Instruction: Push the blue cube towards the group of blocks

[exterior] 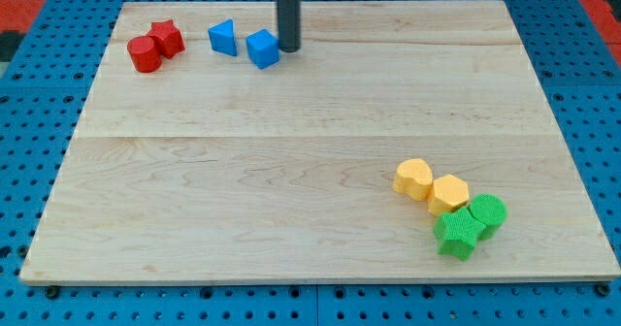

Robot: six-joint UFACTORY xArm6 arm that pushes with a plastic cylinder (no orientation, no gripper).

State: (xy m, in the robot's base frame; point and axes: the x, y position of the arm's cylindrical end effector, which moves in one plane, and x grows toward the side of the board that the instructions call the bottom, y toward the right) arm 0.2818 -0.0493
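Observation:
The blue cube (263,48) lies near the view's top, left of centre, on the wooden board (291,171). My tip (289,48) rests right against the cube's right side; the dark rod rises out of the view's top. A blue triangular block (223,37) lies just left of the cube. A group of blocks sits at the view's lower right: a yellow heart-like block (414,179), a yellow hexagonal block (449,193), a green star-like block (457,235) and a green round block (487,212), all touching.
A red cylinder (146,53) and a red star block (167,38) touch each other at the view's upper left. The board lies on a blue perforated base (29,171).

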